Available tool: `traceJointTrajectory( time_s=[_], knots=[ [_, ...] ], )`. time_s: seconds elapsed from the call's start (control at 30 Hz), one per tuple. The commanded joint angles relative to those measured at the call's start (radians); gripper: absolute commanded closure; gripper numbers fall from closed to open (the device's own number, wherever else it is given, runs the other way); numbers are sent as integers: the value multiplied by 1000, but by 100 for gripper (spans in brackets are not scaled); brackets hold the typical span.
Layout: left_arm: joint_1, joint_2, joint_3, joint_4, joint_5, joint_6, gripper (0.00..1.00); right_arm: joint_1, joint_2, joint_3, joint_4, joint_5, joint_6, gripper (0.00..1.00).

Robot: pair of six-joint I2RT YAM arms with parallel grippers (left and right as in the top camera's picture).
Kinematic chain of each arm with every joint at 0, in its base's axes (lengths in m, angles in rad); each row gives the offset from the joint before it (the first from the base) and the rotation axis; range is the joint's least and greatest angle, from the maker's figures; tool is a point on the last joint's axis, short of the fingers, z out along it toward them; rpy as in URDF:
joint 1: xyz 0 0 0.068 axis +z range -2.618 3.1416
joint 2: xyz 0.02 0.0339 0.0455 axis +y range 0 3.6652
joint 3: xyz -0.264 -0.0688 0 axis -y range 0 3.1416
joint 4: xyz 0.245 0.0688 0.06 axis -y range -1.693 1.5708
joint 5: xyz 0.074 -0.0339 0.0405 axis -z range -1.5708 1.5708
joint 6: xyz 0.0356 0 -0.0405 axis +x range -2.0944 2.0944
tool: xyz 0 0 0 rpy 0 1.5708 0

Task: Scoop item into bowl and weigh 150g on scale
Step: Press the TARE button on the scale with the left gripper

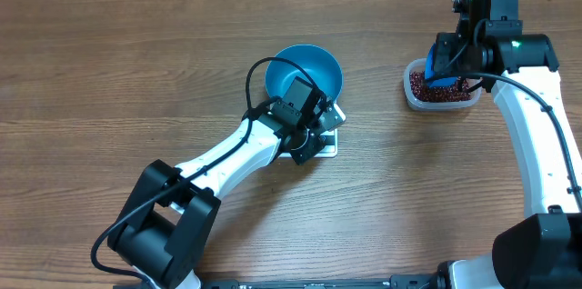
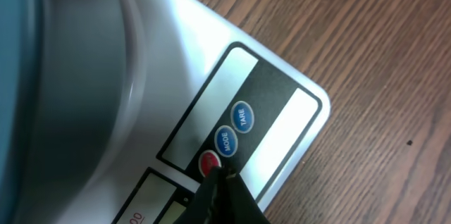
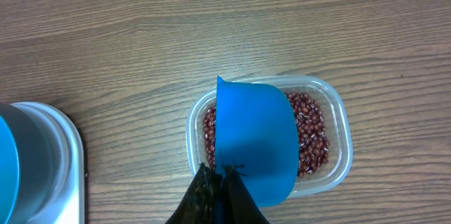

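The blue bowl (image 1: 303,75) stands on the white scale (image 1: 328,149). My left gripper (image 1: 307,146) is shut and empty. In the left wrist view its tips (image 2: 220,172) rest at the red button (image 2: 208,162) of the scale (image 2: 176,34), beside the MODE and TARE buttons, and the bowl (image 2: 17,41) is a blur at the left. My right gripper (image 3: 223,170) is shut on the handle of a small blue scoop (image 3: 254,139). The scoop hangs bottom-up over the red-brown beans (image 3: 313,132), hiding its inside.
The beans lie in a clear plastic tub (image 3: 340,115) at the table's right, also seen in the overhead view as the tub (image 1: 414,94). The scale's corner (image 3: 67,160) and bowl edge (image 3: 5,160) show left of it. Bare wooden table lies between them.
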Motion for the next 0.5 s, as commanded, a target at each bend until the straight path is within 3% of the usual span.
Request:
traceJointTrajectory(
  time_s=[0.0,0.47],
  knots=[
    [0,26,-2,13,-24,-18,96,-2,-7,37,7,-6,4,96],
    [0,26,-8,30,-23,-18,96,-2,-7,37,7,-6,4,96]
  ],
)
